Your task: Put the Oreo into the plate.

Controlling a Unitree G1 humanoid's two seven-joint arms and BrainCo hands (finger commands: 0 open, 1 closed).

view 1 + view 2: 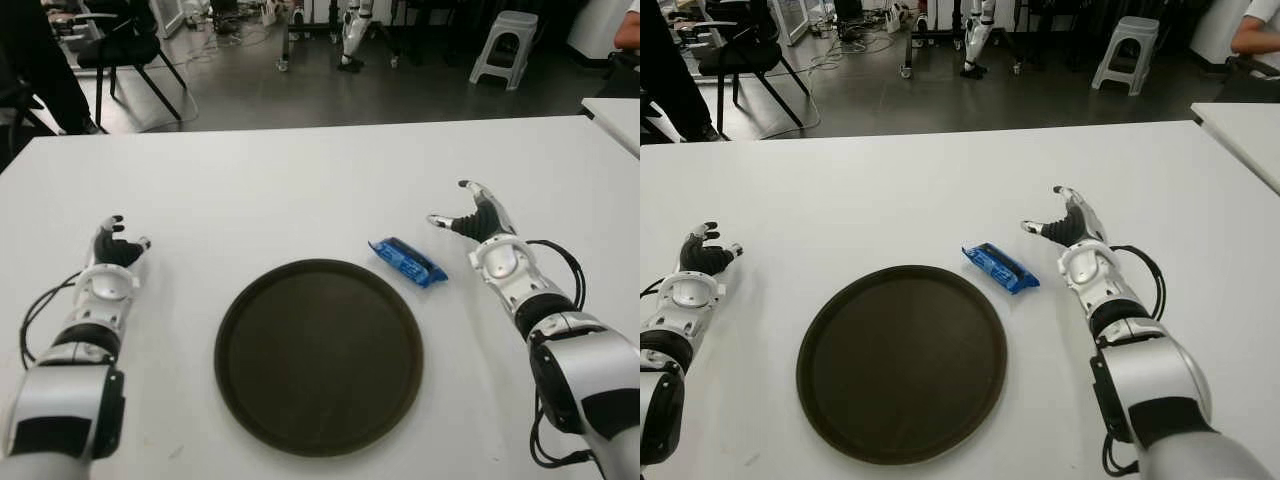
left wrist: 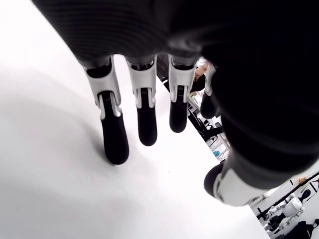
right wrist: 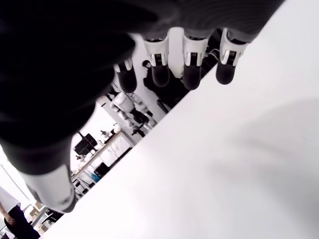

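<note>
A blue Oreo packet lies on the white table, just off the right rim of a round dark plate that holds nothing. My right hand hovers a little to the right of the packet and slightly farther back, fingers spread and holding nothing. The right wrist view shows its fingers extended over bare table. My left hand is at the far left of the plate, open, with its fingers reaching down toward the tabletop.
Beyond the table's far edge are a grey floor, a black chair, a white stool and a robot's legs. Another white table's corner shows at the right.
</note>
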